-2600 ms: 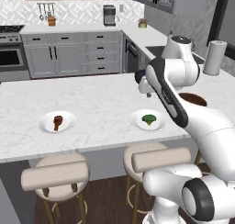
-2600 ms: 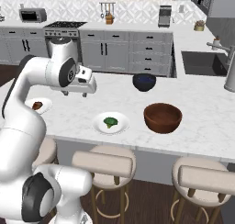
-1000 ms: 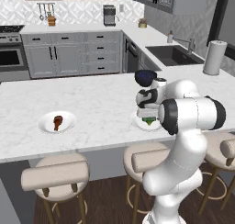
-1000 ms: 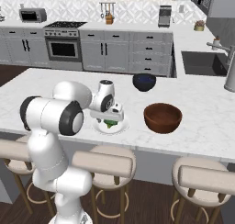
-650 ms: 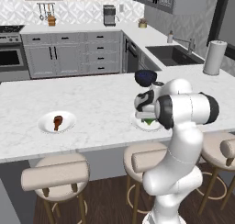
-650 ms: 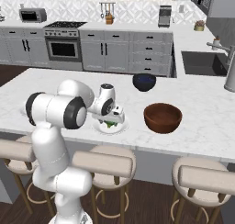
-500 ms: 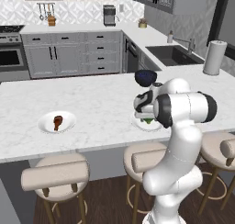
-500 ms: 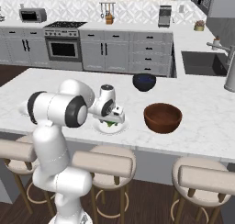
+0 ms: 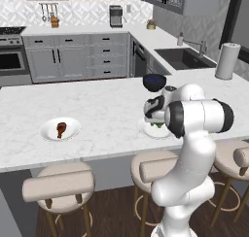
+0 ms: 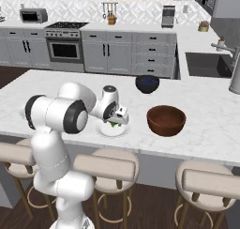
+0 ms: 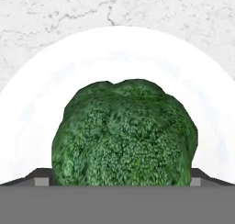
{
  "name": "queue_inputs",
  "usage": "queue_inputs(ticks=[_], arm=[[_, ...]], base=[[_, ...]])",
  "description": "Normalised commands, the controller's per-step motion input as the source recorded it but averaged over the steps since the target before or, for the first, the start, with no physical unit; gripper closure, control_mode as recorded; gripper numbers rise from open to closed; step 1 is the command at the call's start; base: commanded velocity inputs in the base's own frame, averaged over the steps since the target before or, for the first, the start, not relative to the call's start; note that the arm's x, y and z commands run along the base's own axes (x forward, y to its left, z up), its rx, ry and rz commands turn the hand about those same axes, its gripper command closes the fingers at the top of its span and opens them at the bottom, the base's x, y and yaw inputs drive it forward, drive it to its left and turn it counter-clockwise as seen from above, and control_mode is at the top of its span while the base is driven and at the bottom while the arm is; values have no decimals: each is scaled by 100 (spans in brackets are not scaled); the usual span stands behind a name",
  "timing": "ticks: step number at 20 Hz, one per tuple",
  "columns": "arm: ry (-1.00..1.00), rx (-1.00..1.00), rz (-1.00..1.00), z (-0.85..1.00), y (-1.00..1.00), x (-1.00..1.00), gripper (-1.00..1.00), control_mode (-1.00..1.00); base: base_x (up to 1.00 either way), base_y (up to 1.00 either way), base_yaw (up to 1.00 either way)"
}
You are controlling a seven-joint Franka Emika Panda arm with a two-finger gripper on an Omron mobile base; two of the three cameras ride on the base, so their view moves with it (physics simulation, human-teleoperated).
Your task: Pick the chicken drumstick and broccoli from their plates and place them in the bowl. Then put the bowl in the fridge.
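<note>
The dark green broccoli is held just above its white plate, looming large in the hand view. My gripper is low over it, closed on it, with one fingertip at each side of the floret. From the base views the gripper is just above that plate, and only a sliver of broccoli peeks out. The reddish-brown bowl stands just right of the plate. The chicken drumstick rests on the other plate, far left on the counter. The fridge is out of view.
A smaller navy-black bowl sits behind the broccoli plate. A paper towel roll and a sink lie at the far right. Bar stools line the counter's near edge.
The arm swung from high above the counter down to the broccoli plate. Over the last second the gripper rose a little, lifting the broccoli.
</note>
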Motion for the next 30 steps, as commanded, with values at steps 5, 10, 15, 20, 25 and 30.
queue_inputs(ticks=[5,10,15,20,25,30], arm=[[-24,0,-4,92,-65,-49,100,-100],[-11,0,-17,99,-100,17,100,-100],[-1,0,-24,60,-100,57,100,-100],[5,-2,-19,-23,-100,53,100,-100],[0,-4,0,-87,-72,12,100,-100],[0,-1,0,-27,-10,13,-100,-100]], base=[[0,0,0],[0,0,0],[0,0,0],[0,0,0],[0,0,0],[0,0,0]])
